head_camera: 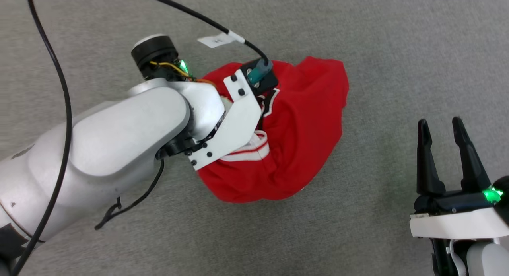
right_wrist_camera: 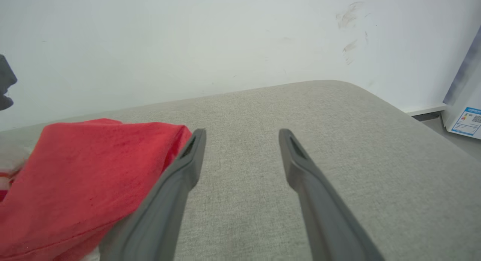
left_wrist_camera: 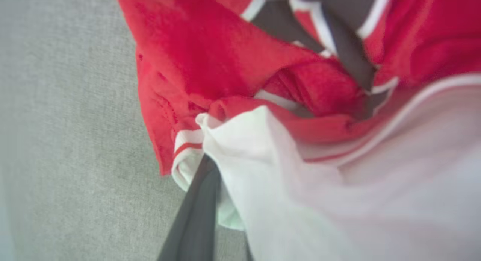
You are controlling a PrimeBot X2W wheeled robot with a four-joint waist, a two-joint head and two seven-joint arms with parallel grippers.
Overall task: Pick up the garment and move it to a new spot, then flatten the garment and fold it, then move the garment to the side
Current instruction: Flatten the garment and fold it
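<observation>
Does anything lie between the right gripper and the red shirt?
Nothing visible does. Only bare grey surface lies between the open right gripper and the shirt, which sits to its left.

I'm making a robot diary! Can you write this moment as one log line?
left gripper: pinching garment | right gripper: open, apart from it | garment: crumpled on grey surface

Your left arm (head_camera: pixel 119 140) is a fat, glossy silver-white shell ending in a flat white bracket (head_camera: pixel 234 125) with black screws (head_camera: pixel 241 92). You have one black cable (head_camera: pixel 68 109) along it and another wearing a white tag (head_camera: pixel 216 40). A round black cap (head_camera: pixel 154 49) sits by yellow wires (head_camera: pixel 171 65) and a green light (head_camera: pixel 183 65). Your right claw (head_camera: pixel 440 121) has two tapered dark fingers (right_wrist_camera: pixel 180 185) above a white band (head_camera: pixel 457 224).
</observation>
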